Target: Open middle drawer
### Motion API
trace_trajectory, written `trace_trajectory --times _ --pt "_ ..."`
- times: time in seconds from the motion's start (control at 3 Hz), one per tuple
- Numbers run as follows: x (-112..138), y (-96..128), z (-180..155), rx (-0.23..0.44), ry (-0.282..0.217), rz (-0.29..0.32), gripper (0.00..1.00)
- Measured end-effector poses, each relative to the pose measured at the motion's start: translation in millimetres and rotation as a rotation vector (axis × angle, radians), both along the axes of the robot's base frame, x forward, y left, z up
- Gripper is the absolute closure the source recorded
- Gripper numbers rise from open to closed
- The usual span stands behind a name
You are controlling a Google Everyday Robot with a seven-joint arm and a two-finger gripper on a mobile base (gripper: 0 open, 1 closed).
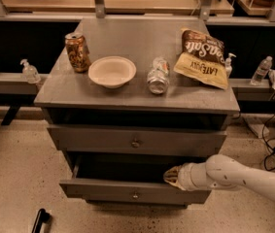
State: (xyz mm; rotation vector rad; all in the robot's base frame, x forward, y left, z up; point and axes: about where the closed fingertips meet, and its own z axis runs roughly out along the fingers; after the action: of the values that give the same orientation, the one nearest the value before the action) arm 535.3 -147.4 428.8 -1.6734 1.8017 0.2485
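Observation:
The middle drawer point(103, 189) is the lower grey front with a small round knob point(135, 195). It stands pulled out from the cabinet, with a dark open space behind its top edge. My gripper point(172, 175) sits at the drawer's top edge, right of the knob, at the end of the white arm point(244, 178) that comes in from the lower right. The top drawer point(98, 140), with its own knob point(135, 142), sits above it. The bottom drawer is hidden beneath the open one.
On the cabinet top point(127, 38) stand a brown can point(77, 51), a white bowl point(111, 71), a silver can lying down point(158, 75) and a chip bag point(201, 58). Plastic bottles stand on side ledges left point(29, 72) and right point(262, 70). Cables point(273, 152) lie on the floor at right.

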Motion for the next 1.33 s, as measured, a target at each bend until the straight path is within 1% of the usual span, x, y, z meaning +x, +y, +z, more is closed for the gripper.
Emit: trace_trajectory --times 0.33,0.67,1.0,1.33 --pt "-4 -1 5 0.006 0.002 0.003 1.0" --pt "-21 -7 1 0.03 0.011 0.016 1.0" --pt "-22 -6 8 0.033 0.009 0.019 1.0" --pt "-35 16 26 0.091 -0.05 0.09 1.0"
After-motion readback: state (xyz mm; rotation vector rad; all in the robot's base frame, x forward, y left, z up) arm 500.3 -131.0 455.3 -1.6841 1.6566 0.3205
